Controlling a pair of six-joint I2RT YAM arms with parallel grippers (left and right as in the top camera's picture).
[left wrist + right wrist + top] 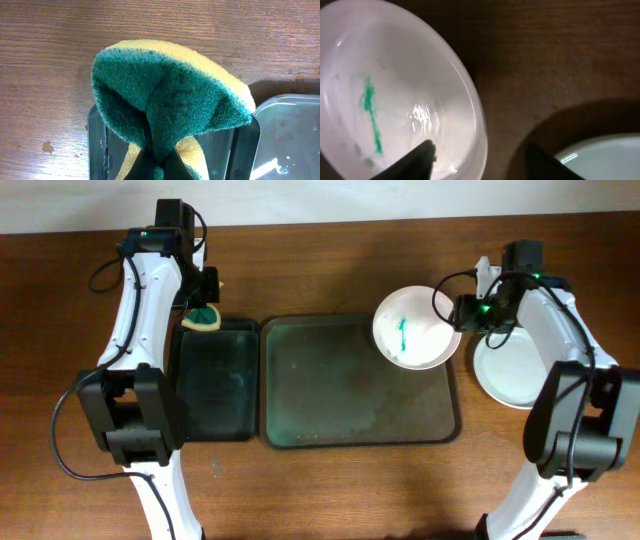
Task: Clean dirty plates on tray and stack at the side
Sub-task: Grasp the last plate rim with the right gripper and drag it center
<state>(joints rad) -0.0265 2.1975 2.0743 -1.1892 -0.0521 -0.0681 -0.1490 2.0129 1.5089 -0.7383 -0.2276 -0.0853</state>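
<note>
Here, beside the large tray (360, 385), left jaws pinch a folded spongy green-yellow sponge (167, 97) while right jaws close on the glossy green-streaked round plate (415, 328).

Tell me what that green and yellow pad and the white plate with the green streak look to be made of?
The green and yellow sponge looks like soft foam with a coarse, fibrous green scouring face; it folds where the left gripper pinches it. The white plate with the green streak seems glossy and slightly translucent, with bright glints, so likely plastic, though glazed ceramic cannot be ruled out. The right gripper is closing on its rim.
</note>
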